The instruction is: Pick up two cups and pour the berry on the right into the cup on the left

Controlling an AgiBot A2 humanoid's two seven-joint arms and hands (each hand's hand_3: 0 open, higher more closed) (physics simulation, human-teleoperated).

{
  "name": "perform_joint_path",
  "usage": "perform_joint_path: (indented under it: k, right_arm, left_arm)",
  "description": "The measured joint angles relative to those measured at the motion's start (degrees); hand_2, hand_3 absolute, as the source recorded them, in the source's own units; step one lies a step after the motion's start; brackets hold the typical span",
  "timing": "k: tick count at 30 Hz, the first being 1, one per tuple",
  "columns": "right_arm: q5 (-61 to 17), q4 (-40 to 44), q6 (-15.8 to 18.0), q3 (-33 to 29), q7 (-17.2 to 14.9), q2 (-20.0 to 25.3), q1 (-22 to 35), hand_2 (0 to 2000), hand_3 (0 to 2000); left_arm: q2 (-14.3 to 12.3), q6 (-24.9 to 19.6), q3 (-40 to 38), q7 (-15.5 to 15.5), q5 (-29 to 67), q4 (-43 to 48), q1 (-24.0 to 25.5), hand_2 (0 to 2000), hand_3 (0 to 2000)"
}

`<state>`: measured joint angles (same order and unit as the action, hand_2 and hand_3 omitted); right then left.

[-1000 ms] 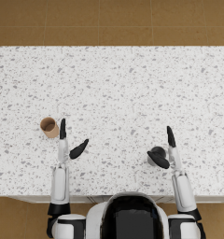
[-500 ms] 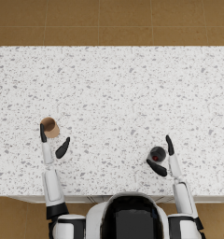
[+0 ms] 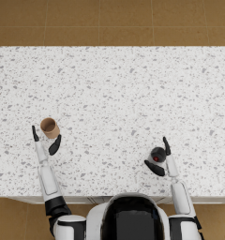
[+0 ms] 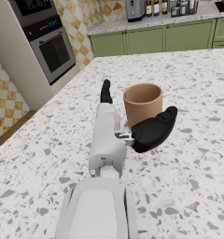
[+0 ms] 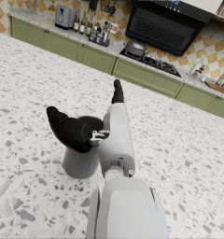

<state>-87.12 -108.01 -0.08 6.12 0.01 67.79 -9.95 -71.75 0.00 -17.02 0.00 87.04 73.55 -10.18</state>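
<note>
From the head view you see both cups standing on the bench, unpoured; your left wrist shows the left hand spread around the brown cup; your right wrist shows the right hand spread at the dark cup, perhaps touching.

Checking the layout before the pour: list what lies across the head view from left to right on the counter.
Left hand → brown cup → bare stretch of speckled counter → dark cup with something red inside → right hand.
</note>
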Motion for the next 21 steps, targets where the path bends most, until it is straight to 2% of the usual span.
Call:
perform_joint_path:
  k: [21]
  right_arm:
    - [0.00, 10.57, 0.11, 1.22, 0.05, 2.10, 1.86, 0, 0]
  left_arm:
    - [-0.75, 0.00, 2.50, 0.00, -0.01, -16.11, -10.04, 0, 0]
